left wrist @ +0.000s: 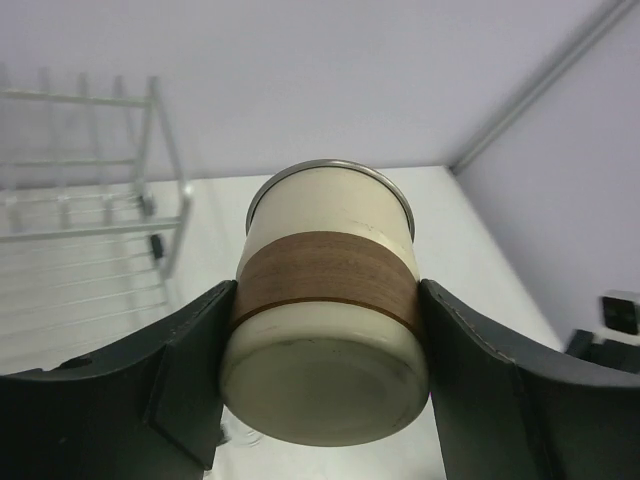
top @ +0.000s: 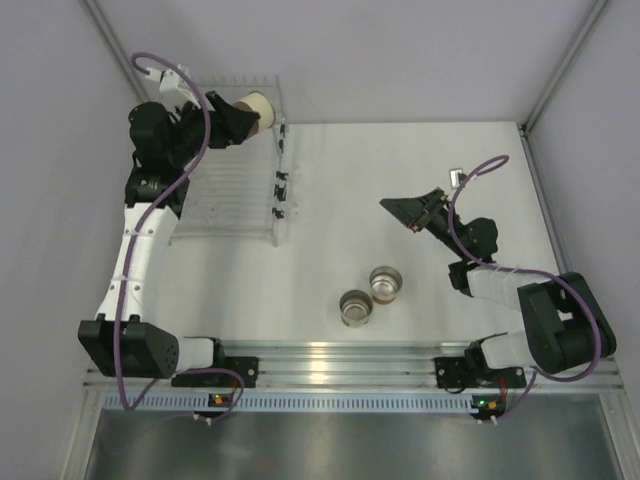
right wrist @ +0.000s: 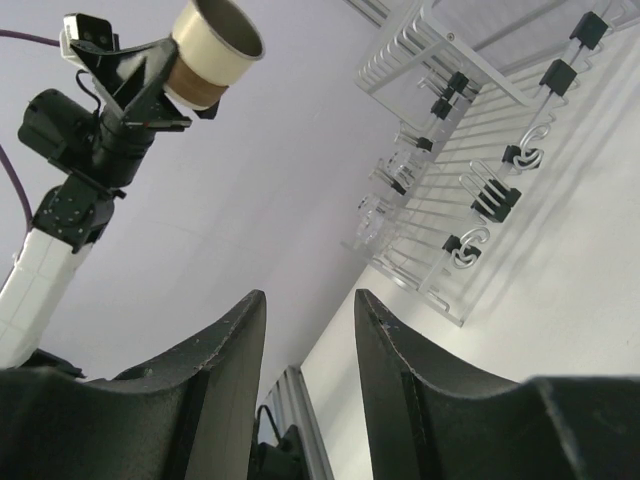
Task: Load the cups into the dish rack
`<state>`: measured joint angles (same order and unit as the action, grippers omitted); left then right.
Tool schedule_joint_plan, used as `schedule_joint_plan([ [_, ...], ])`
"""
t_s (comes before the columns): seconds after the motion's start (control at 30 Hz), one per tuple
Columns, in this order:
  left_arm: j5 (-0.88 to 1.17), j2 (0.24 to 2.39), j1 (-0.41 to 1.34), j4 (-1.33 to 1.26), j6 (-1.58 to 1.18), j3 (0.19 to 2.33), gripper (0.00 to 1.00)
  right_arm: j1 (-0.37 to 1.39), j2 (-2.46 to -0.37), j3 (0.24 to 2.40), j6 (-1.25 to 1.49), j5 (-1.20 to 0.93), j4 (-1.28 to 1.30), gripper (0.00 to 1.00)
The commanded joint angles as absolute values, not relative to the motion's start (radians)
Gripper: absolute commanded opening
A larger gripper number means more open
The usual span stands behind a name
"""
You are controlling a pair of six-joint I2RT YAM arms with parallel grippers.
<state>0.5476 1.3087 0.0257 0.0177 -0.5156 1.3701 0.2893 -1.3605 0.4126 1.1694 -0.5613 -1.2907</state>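
Observation:
My left gripper [top: 246, 117] is shut on a cream cup [top: 258, 103] with a brown band, held tilted in the air over the far right corner of the clear dish rack [top: 215, 190]. In the left wrist view the cup [left wrist: 328, 290] sits bottom-first between the fingers [left wrist: 190, 380], with the rack [left wrist: 70, 230] at the left. Two cups with shiny silvery insides [top: 386, 283] [top: 355, 307] stand upright on the table. My right gripper [top: 405, 208] is open and empty above the table, right of the rack. The right wrist view shows the held cup [right wrist: 212, 48] and the rack [right wrist: 480, 150]. I cannot make out the clear cups for certain.
Black clips [top: 280, 186] sit along the rack's right edge. Grey walls close in the left, far and right sides. An aluminium rail [top: 330, 355] runs along the near table edge between the arm bases.

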Motion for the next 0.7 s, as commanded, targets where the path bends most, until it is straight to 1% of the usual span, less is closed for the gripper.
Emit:
schedule_joint_plan([
  [0.0, 0.29, 1.354, 0.023, 0.477, -0.19, 1.474, 0.0, 0.273, -1.353, 0.414, 1.137, -0.563, -1.514, 0.41],
  [0.03, 0.208, 1.367, 0.023, 0.535, -0.17, 1.486, 0.0, 0.272, -1.358, 0.413, 1.137, -0.563, -1.519, 0.42],
  [0.17, 0.085, 1.413, 0.023, 0.571, -0.115, 1.477, 0.0, 0.27, -1.37, 0.413, 1.138, -0.572, -1.526, 0.42],
  [0.33, 0.042, 1.52, 0.025, 0.571, -0.095, 1.525, 0.0, 0.27, -1.394, 0.413, 1.144, -0.574, -1.546, 0.42],
  [0.43, 0.011, 1.569, 0.025, 0.572, -0.083, 1.561, 0.0, 0.27, -1.42, 0.407, 1.164, -0.575, -1.592, 0.42],
  [0.5, -0.05, 1.623, 0.025, 0.572, -0.078, 1.601, 0.0, 0.27, -1.442, 0.408, 1.177, -0.575, -1.621, 0.42],
  [0.67, -0.092, 1.733, 0.025, 0.577, -0.055, 1.66, 0.0, 0.27, -1.482, 0.41, 1.212, -0.583, -1.681, 0.42],
])
